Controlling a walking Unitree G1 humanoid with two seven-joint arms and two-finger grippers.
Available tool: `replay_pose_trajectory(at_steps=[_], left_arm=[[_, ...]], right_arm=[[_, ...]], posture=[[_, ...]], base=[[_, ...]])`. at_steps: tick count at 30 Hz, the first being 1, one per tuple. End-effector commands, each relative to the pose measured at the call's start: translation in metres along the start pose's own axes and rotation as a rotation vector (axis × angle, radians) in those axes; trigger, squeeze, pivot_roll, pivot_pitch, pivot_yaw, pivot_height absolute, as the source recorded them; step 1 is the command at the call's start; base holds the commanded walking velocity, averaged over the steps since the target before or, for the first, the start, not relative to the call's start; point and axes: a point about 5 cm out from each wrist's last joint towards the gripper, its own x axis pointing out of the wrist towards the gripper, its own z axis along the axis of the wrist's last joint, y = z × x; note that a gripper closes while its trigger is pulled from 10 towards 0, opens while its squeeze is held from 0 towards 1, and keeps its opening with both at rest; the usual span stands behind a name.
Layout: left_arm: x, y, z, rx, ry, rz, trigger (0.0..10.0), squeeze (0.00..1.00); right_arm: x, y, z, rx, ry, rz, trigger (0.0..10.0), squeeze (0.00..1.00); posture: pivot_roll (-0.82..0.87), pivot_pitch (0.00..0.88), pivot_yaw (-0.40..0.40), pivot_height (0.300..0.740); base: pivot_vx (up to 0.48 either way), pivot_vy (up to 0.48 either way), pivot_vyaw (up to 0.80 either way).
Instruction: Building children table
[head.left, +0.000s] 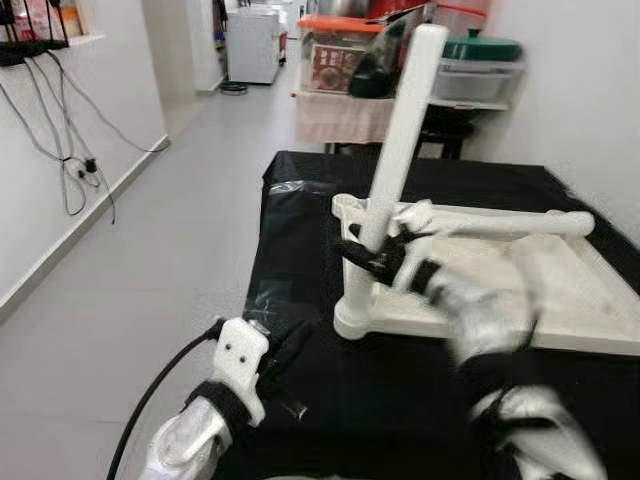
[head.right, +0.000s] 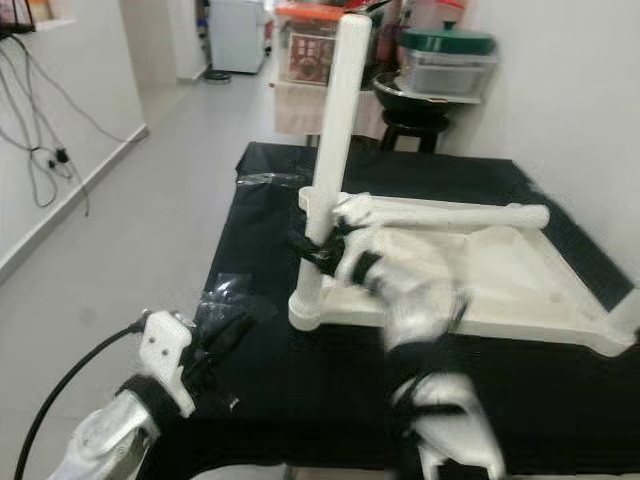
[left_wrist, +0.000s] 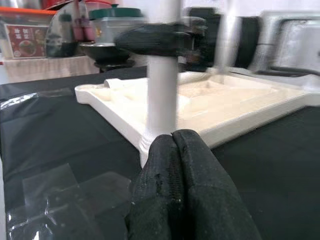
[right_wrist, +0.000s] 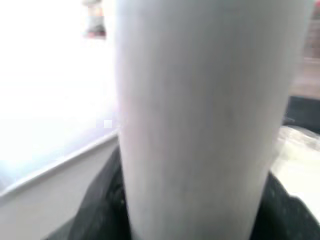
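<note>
A white children's tabletop (head.left: 560, 300) lies upside down on a black-covered table (head.left: 300, 210). One white leg (head.left: 400, 130) stands upright in its near left corner, tilted slightly. Another white leg (head.left: 510, 222) lies flat across the tabletop. My right gripper (head.left: 372, 255) is shut around the upright leg (right_wrist: 200, 120) low down; the arm is blurred. My left gripper (head.left: 285, 350) is held shut above the black cloth just in front of that corner, apart from the leg (left_wrist: 162, 95), with its fingers (left_wrist: 180, 190) pressed together.
A grey tiled floor and a white wall with hanging cables (head.left: 60, 160) lie to the left. Behind the table stands a shelf (head.left: 340, 110) with an orange-lidded box (head.left: 340, 40) and a green-lidded container (head.left: 480, 60). A clear plastic sheet (left_wrist: 65, 190) lies on the cloth.
</note>
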Motion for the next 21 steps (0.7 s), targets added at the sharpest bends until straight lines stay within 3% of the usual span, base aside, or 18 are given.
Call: replay_pose_trajectory(at_steps=[1, 2, 4, 7, 13, 14, 15, 16, 17, 18, 19, 21], left_arm=[[-0.002, 0.001, 0.001, -0.003, 0.001, 0.004, 10.0, 0.0], [-0.003, 0.003, 0.0, -0.004, 0.004, 0.001, 10.0, 0.0], [-0.003, 0.004, 0.0, -0.003, 0.005, 0.003, 10.0, 0.0], [0.001, 0.006, -0.001, -0.011, 0.006, -0.011, 10.0, 0.0], [0.002, 0.007, -0.001, -0.01, 0.002, -0.006, 10.0, 0.0], [0.003, 0.008, -0.001, -0.007, -0.001, 0.007, 10.0, 0.0], [0.003, 0.009, -0.001, -0.006, -0.004, 0.018, 10.0, 0.0], [0.003, 0.009, -0.001, -0.006, -0.004, 0.018, 10.0, 0.0], [0.003, 0.009, -0.001, -0.006, -0.004, 0.022, 10.0, 0.0], [0.003, 0.009, -0.001, -0.006, -0.003, 0.019, 10.0, 0.0], [0.003, 0.009, -0.001, -0.006, -0.003, 0.019, 10.0, 0.0], [0.004, 0.008, -0.001, -0.009, -0.001, 0.014, 10.0, 0.0]], right_arm=[[-0.033, 0.006, -0.045, 0.038, 0.166, -0.16, 0.0, 0.0], [-0.043, 0.029, -0.037, -0.102, 0.115, -0.122, 0.0, 0.0], [-0.046, 0.036, -0.036, -0.096, 0.112, -0.072, 0.0, 0.0], [-0.044, 0.028, -0.04, -0.119, 0.132, -0.065, 0.0, 0.0], [-0.042, 0.033, -0.043, -0.128, 0.143, -0.044, 0.0, 0.0], [-0.042, 0.034, -0.043, -0.125, 0.148, -0.055, 4.5, 0.0], [-0.042, 0.036, -0.042, -0.11, 0.162, -0.057, 10.0, 0.0], [-0.042, 0.036, -0.042, -0.11, 0.162, -0.057, 10.0, 0.0], [-0.042, 0.039, -0.04, -0.094, 0.163, -0.032, 10.0, 0.58], [-0.042, 0.045, -0.036, -0.057, 0.167, 0.043, 10.0, 1.0], [-0.042, 0.045, -0.036, -0.057, 0.167, 0.043, 10.0, 1.0], [-0.039, 0.053, -0.026, -0.043, 0.142, 0.203, 10.0, 1.0]], posture=[[0.04, 0.013, -0.08, 0.74], [0.02, 0.019, -0.051, 0.74], [-0.02, 0.0, -0.033, 0.74], [0.02, 0.0, -0.066, 0.74], [0.01, 0.0, -0.063, 0.74], [0.02, 0.0, -0.068, 0.74], [0.02, 0.0, -0.07, 0.74], [0.02, 0.0, -0.07, 0.74], [0.02, 0.0, -0.069, 0.74], [0.02, 0.0, -0.069, 0.74], [0.02, 0.0, -0.069, 0.74], [0.02, 0.0, -0.069, 0.74]], base=[[0.0, 0.0, 0.0], [0.0, 0.0, 0.0], [0.0, 0.0, 0.0], [0.0, 0.0, 0.0], [0.0, 0.0, 0.0], [0.0, 0.0, 0.0], [0.0, 0.0, 0.0], [0.0, 0.0, 0.0], [0.0, 0.0, 0.0], [0.0, 0.0, 0.0], [0.0, 0.0, 0.0], [0.0, 0.0, 0.0]])
